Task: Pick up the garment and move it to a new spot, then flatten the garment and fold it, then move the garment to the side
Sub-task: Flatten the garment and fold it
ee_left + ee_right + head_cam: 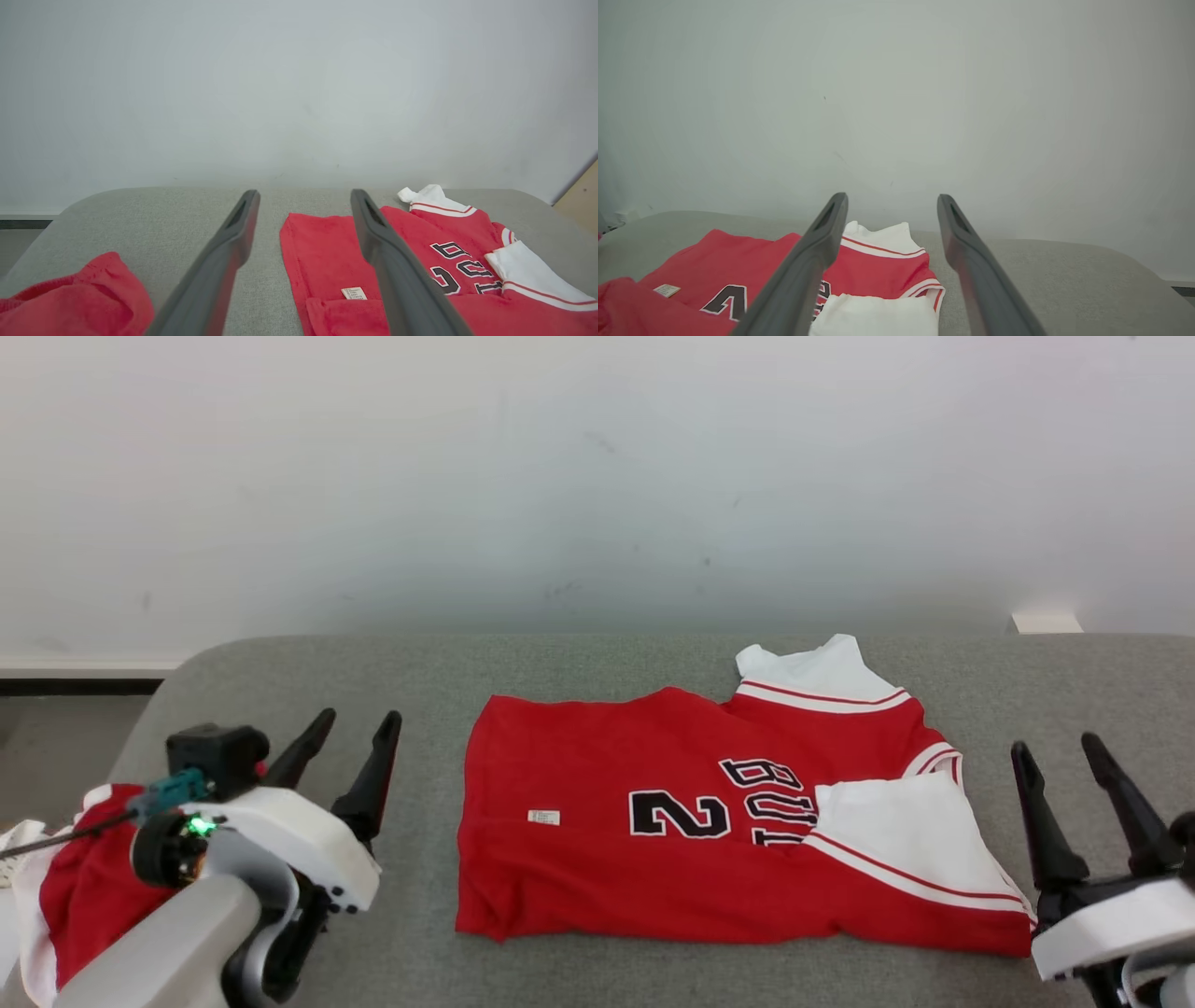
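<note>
You have the jersey (653, 831) lying on the grey desk (560, 663), just right of the middle of the head view. It lies sideways: the hem points to 9 o'clock and the neck end to 3 o'clock. The black "2" and letters face up, and a small white label (543, 818) shows near the hem. One white sleeve sticks out at 1 o'clock, and the other is folded over the red chest at 4 o'clock. The near corner at 7 o'clock is slightly rumpled.

Your left hand (360, 717) sits at 8 o'clock, released, fingers spread with nothing between them. It is apart from the jersey's hem, with bare desk between. Your right hand (1055, 744) sits at 4 o'clock, also released and empty, just beside the jersey's neck end and not touching it.

A second red cloth (84, 887) with white trim lies bunched at the desk's edge at 8 o'clock, partly under your left arm.
</note>
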### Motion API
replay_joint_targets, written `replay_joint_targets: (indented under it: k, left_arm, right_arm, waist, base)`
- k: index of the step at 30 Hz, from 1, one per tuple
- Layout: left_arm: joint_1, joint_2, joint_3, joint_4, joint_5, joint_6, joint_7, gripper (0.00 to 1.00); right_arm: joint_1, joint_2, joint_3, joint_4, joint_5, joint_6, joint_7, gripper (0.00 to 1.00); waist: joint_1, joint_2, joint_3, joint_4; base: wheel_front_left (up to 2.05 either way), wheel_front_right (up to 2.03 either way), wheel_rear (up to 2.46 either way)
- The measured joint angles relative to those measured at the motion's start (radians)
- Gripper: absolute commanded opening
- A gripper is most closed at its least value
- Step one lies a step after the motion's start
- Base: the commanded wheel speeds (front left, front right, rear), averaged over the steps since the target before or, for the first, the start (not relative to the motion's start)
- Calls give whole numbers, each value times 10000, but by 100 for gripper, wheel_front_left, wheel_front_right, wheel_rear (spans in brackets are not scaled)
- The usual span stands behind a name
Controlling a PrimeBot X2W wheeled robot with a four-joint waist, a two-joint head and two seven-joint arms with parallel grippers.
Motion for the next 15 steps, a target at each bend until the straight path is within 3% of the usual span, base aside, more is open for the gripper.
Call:
replay_joint_targets:
  k: [5,11,15]
  left_arm:
    - [2274,-546,1760,-1384,1569,667,-13,100]
    - [4213,-1457,2872,-1697,2880,702,-15,100]
    - [4680,-1952,3103,-1400,3536,374,-13,100]
  right_arm:
    - [1364,610,-842,-593,-614,0,-224,100]
    - [2254,1001,-1340,-625,-851,0,-274,100]
    - [2419,1120,-1333,-322,-903,0,-209,100]
  waist:
    - [0,0,1,52]
    - [0,0,-26,-69]
    - [0,0,-2,-134]
  base:
    - [0,0,0]
    - [0,0,0]
    - [0,0,0]
